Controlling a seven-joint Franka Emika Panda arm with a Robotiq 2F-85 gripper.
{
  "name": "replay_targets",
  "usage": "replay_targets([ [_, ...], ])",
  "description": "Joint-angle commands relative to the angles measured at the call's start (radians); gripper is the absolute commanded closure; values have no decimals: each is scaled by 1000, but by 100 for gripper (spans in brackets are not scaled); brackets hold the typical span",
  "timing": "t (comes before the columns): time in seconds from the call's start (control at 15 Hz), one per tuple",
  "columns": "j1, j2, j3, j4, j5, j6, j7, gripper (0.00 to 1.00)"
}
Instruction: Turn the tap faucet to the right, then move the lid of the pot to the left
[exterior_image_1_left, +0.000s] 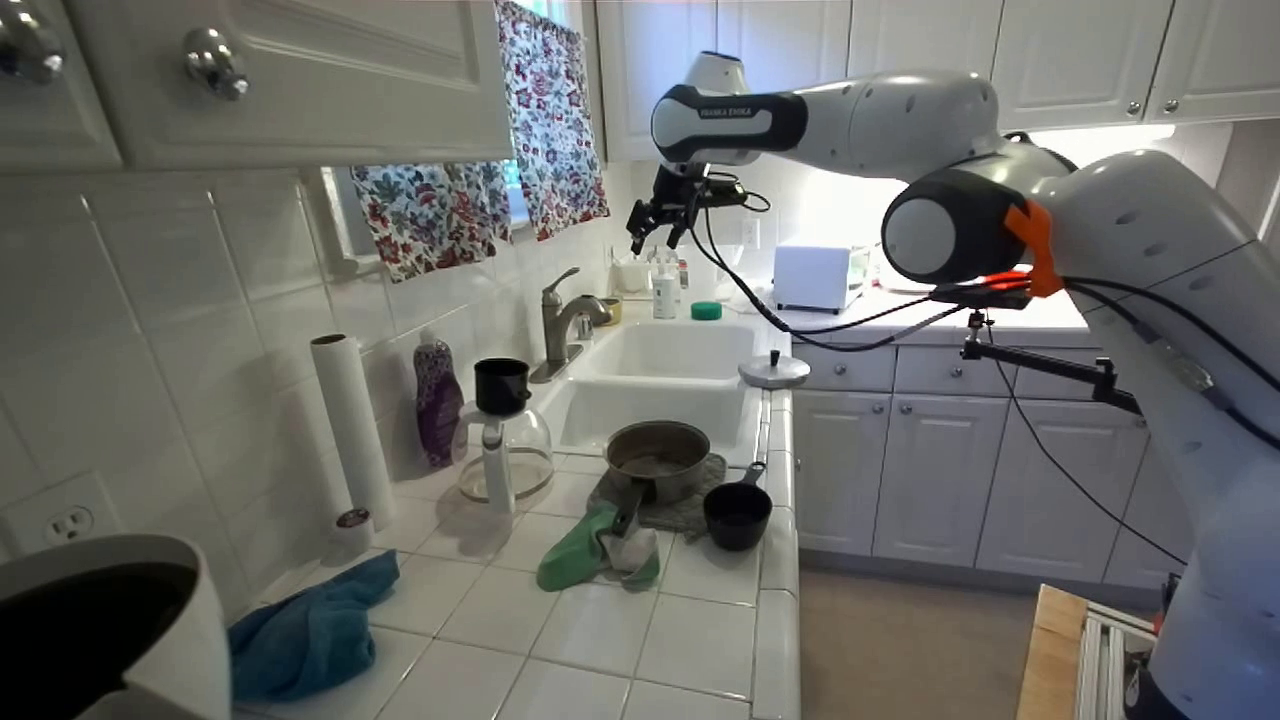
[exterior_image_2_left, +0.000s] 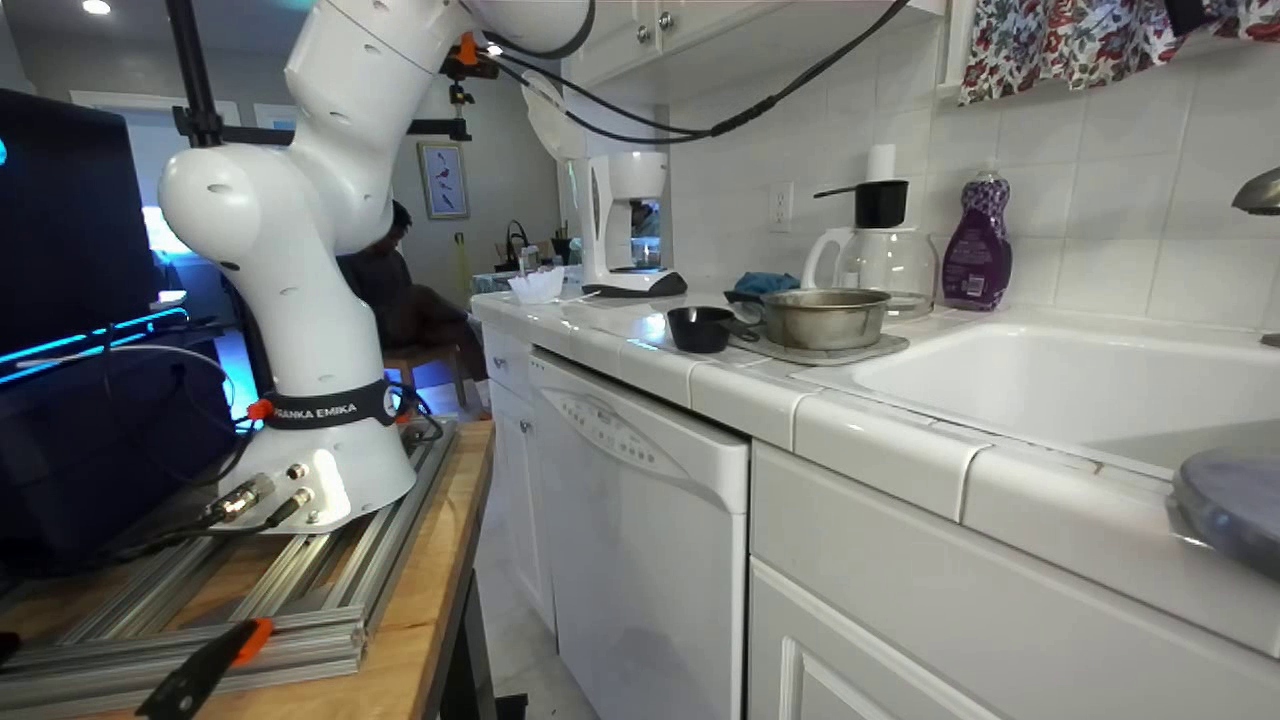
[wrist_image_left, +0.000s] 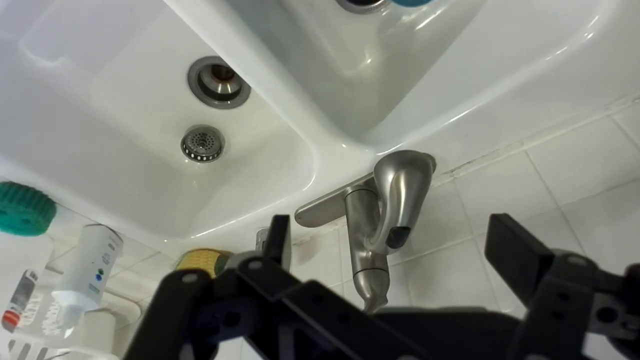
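Observation:
The silvery tap faucet (exterior_image_1_left: 556, 330) stands behind the double sink; its spout end (exterior_image_2_left: 1260, 192) shows at the right edge in an exterior view. In the wrist view the tap faucet (wrist_image_left: 361, 225) appears between my fingers, apart from them; the handle's tip is hidden by the gripper. My gripper (exterior_image_1_left: 655, 240) is open and empty, in the air above the far part of the sink; its fingers (wrist_image_left: 392, 237) are wide apart. The silvery lid (exterior_image_1_left: 775, 373) with a black knob lies on the sink's front edge, partly seen in an exterior view (exterior_image_2_left: 1235, 510). The pot (exterior_image_1_left: 680, 482) stands uncovered on a grey mat, also seen here (exterior_image_2_left: 825, 320).
The white sink (exterior_image_1_left: 655, 383) has two basins. Near the pot are a black saucepan (exterior_image_1_left: 738, 515), a glass carafe (exterior_image_1_left: 525, 450) with a black cup, a purple bottle (exterior_image_1_left: 437, 400) and a green cloth (exterior_image_1_left: 580, 550). A white bottle (wrist_image_left: 90, 265) and green brush (wrist_image_left: 25, 209) are beyond the sink.

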Motion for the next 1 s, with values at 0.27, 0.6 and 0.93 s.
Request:
replay_targets([
  [0.27, -2, 43, -3, 65, 0, -2, 6, 0],
  [0.6, 25, 115, 3, 77, -10, 127, -8, 0],
  [0.93, 77, 257, -31, 145, -53, 225, 28, 0],
])
